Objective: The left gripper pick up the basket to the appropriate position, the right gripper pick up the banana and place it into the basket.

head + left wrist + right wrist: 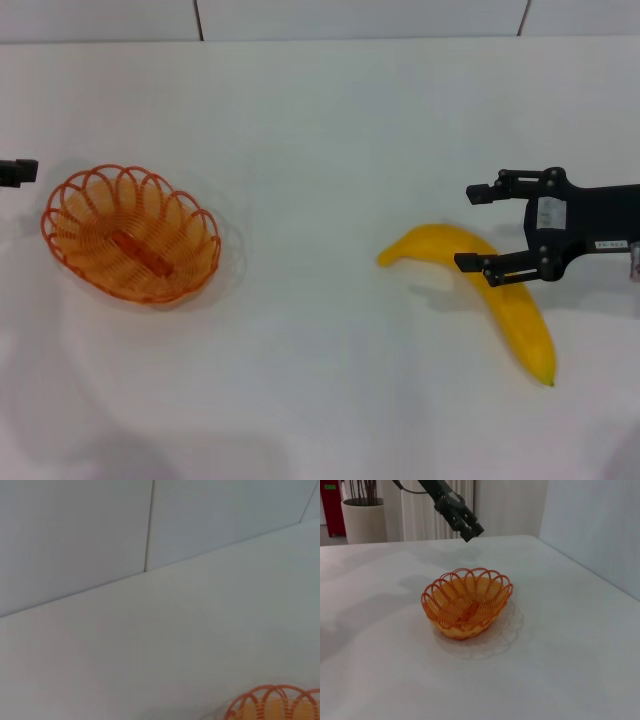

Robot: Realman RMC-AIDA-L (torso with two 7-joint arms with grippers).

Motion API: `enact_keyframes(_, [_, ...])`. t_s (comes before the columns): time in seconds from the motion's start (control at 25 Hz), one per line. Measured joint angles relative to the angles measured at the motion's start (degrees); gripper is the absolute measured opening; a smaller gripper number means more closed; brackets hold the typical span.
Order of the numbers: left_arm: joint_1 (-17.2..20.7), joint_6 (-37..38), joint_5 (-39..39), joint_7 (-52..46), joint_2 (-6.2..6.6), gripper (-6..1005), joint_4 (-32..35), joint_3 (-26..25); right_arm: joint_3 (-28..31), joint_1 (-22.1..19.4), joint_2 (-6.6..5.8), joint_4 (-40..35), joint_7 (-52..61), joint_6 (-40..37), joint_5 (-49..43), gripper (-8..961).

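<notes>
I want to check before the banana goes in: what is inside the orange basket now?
The basket holds no fruit. Only its orange woven floor shows inside. The banana lies on the table, under the open right gripper. The left gripper hovers apart.

One banana [500,290], one basket [130,235], two claws: left [465,527], right [480,228].
</notes>
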Motion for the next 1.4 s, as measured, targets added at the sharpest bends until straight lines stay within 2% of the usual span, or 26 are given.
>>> enact_keyframes(0.32, [-2.05,-0.31,3.09,0.79,-0.51,864,-0.21,0.11,0.0,0.0,0.0,0.09,-0.01,-0.24,0.0,862])
enact_keyframes(0.56, [-2.4,-3.6,4.5,2.99,-3.42,858,-0.49,0.45,0.0,0.34,0.0,0.09,-0.01,-0.27,-0.05,862])
enact_keyframes(0.68, [-3.0,-5.18,6.49,2.89,-4.1,855,-1.23,0.77,0.0,0.44,0.0,0.12,-0.01,-0.43,-0.03,863])
enact_keyframes(0.72, [-3.0,-5.18,6.49,2.89,-4.1,854,-1.23,0.77,0.0,0.44,0.0,0.16,-0.01,-0.44,0.0,863])
enact_keyframes(0.88, [-5.23,-9.19,7.74,3.24,-3.84,850,-7.9,0.82,0.0,0.44,0.0,0.58,-0.01,-0.45,0.0,863])
enact_keyframes(1.4, [-8.04,-17.33,7.01,6.63,-4.02,837,-18.28,0.48,0.0,0.61,0.0,0.87,-0.01,-0.38,-0.33,863])
